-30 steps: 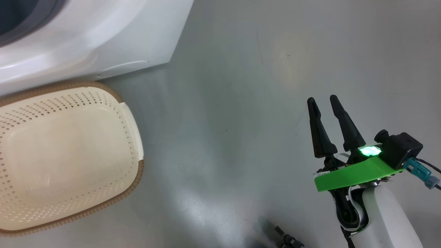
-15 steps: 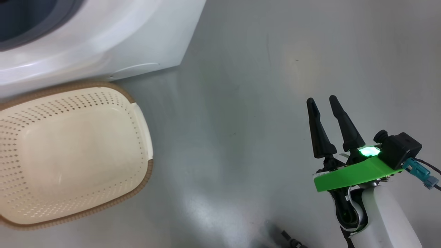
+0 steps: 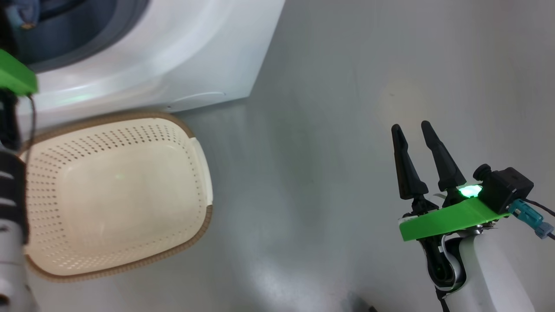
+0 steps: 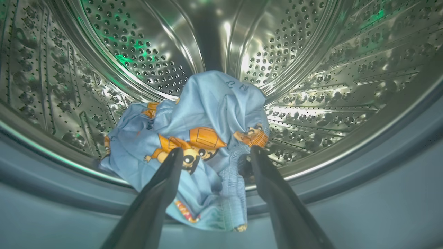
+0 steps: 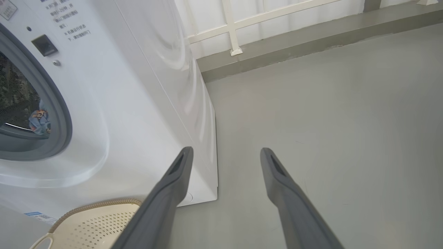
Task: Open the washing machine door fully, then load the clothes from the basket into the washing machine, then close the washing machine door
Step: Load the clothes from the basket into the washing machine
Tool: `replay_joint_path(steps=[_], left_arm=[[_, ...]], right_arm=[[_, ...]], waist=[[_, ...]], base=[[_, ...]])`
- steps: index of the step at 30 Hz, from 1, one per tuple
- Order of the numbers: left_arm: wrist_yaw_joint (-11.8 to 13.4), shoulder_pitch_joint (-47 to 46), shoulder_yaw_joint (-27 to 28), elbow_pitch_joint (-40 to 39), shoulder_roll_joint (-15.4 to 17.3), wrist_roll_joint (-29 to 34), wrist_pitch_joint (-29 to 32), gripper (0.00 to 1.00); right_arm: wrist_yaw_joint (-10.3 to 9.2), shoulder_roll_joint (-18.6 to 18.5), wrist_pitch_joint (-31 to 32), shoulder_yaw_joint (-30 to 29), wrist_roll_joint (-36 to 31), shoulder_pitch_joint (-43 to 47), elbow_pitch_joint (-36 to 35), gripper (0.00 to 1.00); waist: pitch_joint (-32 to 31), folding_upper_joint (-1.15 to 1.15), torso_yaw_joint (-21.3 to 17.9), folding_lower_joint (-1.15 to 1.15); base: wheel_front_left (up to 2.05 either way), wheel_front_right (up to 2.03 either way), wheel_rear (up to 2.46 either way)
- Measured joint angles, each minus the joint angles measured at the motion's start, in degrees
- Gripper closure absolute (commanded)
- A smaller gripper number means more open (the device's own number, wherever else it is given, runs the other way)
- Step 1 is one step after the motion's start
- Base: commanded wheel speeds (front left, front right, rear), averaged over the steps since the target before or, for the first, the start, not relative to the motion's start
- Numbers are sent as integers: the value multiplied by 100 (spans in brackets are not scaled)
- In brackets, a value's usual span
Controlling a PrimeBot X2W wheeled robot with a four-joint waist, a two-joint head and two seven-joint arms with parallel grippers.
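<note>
We count one bundle of clothes, light blue fabric with orange bear figures, lying at the front of the perforated steel drum. Its lower edge drapes out over the grey rubber ring. The left gripper reaches into the drum's mouth with its two dark fingers spread wide, one on each side of the bundle's lower folds. The cloth lies loose rather than pinched, and we cannot tell whether the tips touch it. In the right wrist view the same bundle shows small inside the round opening of the one washing machine, a white front-loader standing on the grey floor.

One basket sits on the floor just in front of the machine, its perforated walls and bare bottom in plain sight. The right gripper hangs over the floor well to the right of the basket, its two fingers parted and holding nothing.

Against the earlier head pictures the whole picture has slid, because the camera turned. The machine and the basket lie further right in the picture, and they sit next to each other as before. The left arm's green bracket now shows at the left edge, where it did not a second ago. The right gripper keeps the same pose and the same spread
</note>
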Motion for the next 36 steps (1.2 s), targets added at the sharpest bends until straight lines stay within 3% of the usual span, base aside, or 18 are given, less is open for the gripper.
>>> replay_joint_path(steps=[15,36], left_arm=[[0,2137,261,-1641,-608,278,0,0],[0,4813,460,-3031,-923,606,4,0]], right_arm=[[0,-196,0,-164,-267,386,167,0],[1,-559,0,-286,-226,1430,318,0]], waist=[[-792,0,415,0],[-2231,0,883,0]], base=[[0,0,0],[0,0,0]])
